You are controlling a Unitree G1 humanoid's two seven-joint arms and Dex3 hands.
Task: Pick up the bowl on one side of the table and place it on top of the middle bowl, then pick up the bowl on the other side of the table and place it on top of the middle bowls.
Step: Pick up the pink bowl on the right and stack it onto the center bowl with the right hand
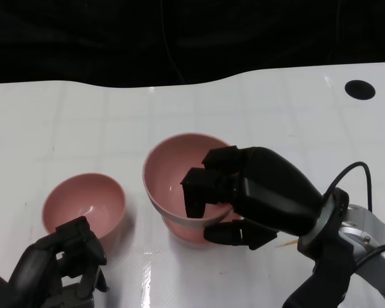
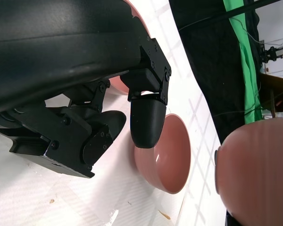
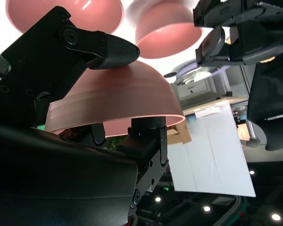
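Gripping the rim of the upper pink plastic bowl (image 1: 179, 168), the right hand (image 1: 244, 192) has fingers hooked inside the lip and others under the outer wall at about 4 o'clock of the bowl; the right wrist view shows the same pinch across the rim. That bowl sits nested in, or just above, the middle pink bowl (image 1: 191, 232), only whose lower part shows near the centre of the white tabletop (image 1: 276, 109); full seating cannot be told. The grasp at the near edge likely keeps the hand clear of the stack. At 9 o'clock of the stack stands the third pink bowl (image 1: 83, 204), upright and untouched. The left hand (image 1: 61, 263) hovers just beside it at 6 o'clock, fingers nearly closed, holding nothing, seemingly staged for the second pick.
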